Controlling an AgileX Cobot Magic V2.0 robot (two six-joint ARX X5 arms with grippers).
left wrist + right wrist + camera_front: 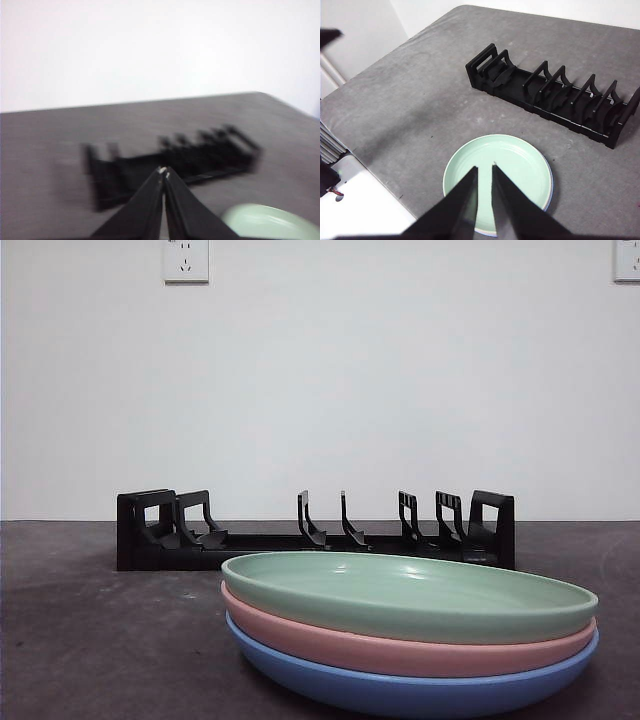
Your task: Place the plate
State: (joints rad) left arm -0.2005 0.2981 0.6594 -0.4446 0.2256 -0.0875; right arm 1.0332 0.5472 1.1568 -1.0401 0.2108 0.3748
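While the green plate (498,183) tops its stack before the rack (555,94), the right gripper (484,170) hangs above it, jaws slightly parted; the left gripper (163,173) is pinched closed, empty.

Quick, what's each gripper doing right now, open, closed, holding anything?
Left gripper: closed, holding nothing, aimed toward the black rack.
Right gripper: slightly open, empty, above the green plate.
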